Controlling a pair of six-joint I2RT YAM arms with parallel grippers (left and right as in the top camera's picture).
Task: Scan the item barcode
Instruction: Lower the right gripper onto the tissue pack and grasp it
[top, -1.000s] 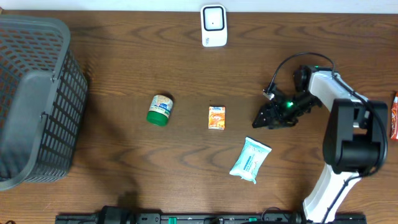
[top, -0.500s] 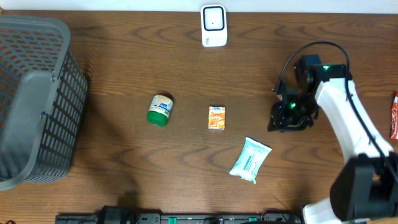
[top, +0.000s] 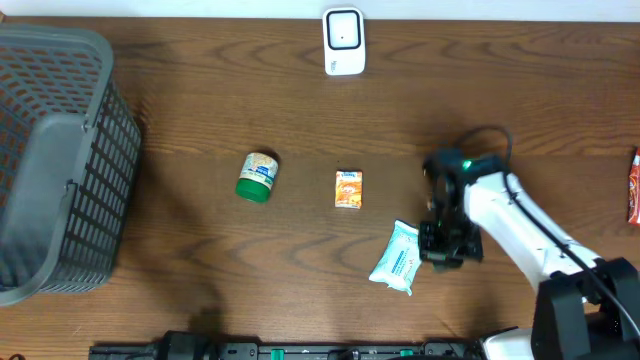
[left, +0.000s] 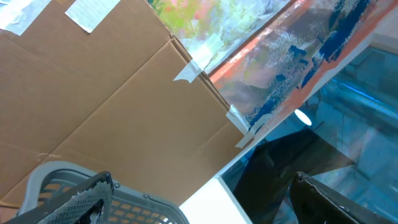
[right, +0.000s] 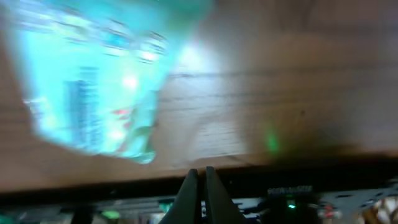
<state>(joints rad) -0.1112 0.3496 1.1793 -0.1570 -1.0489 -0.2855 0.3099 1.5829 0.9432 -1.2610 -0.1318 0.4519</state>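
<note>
Motion-blurred wipes pack (right: 93, 93) beside closed right gripper (right: 199, 179)

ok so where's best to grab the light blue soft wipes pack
Probably pinch the light blue soft wipes pack across its narrower width, straight down from above: it lies flat and tilted on the brown wooden table.

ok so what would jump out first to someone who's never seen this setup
The white arm bends low at the right of the table, its right gripper shut beside a pale blue wipes packet, not on it. Next comes the big grey mesh basket filling the left edge, then the white scanner at the far edge, with a green-lidded jar and a small orange box mid-table.
</note>
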